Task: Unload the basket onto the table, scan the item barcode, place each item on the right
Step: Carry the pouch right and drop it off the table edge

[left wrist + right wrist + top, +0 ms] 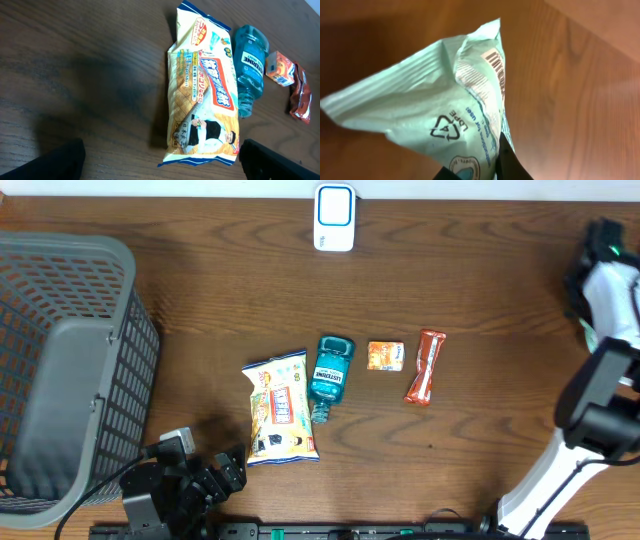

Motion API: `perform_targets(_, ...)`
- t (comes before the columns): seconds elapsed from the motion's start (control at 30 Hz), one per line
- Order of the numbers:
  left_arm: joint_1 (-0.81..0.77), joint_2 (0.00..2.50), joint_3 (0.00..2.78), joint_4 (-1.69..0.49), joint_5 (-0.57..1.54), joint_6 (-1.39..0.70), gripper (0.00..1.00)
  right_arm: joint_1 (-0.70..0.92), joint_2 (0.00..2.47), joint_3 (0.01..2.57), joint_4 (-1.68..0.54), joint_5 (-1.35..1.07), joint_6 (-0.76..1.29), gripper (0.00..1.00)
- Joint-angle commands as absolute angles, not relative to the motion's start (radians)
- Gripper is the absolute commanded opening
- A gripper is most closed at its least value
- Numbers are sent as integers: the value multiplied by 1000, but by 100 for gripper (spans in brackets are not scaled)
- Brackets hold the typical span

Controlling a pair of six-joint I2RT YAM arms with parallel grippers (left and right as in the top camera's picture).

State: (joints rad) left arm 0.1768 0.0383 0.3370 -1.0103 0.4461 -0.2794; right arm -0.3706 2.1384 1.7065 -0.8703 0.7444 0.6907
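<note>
**Let go of the packet at the right side**

Your right claw [477, 172] is shut tight on the bottom end of a green packet [420, 115]. The packet hangs in the air above the surface [480, 270], out at the right side. From above you can hardly see it behind the arm.

The barcode [496, 70] is near the top of the packet. It sits right on a fold, so the stripes look bent and partly hidden. That could make the scan fail.

The white and blue box at the back looks like the scanner [334, 218]. It is well apart from your right claw.

To do this step well:
- Release the packet out at the right side.
- Stay up high so the packet does not bump anything.

Your left claw [160, 167] is wide open and holds nothing. It hovers low, just beside the snack bag [280, 408]. Leave it there for now.

The blue bottle [329, 370], the orange box [385, 355] and the red bar [425, 367] lie in a row in the middle. The basket [40, 330] is at the left.
</note>
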Motion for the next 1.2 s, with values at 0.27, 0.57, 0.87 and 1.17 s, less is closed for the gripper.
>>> perform_targets(0.27,180,37,331,-1049,456,-263,98,-659,2143,1631,-691,648,295,20)
perform_targets(0.57,180,37,331,-1049,456,-263,98,-690,2089,1766,-738,624,254,47)
perform_targets(0.87,180,37,331,-1049,456,-263,99,-584,1934,1804,-832,-20,357,80)
perform_targets(1.17,180,37,331,-1049,456,-263,99,-327,1903,1799,-1109,-57,538,99)
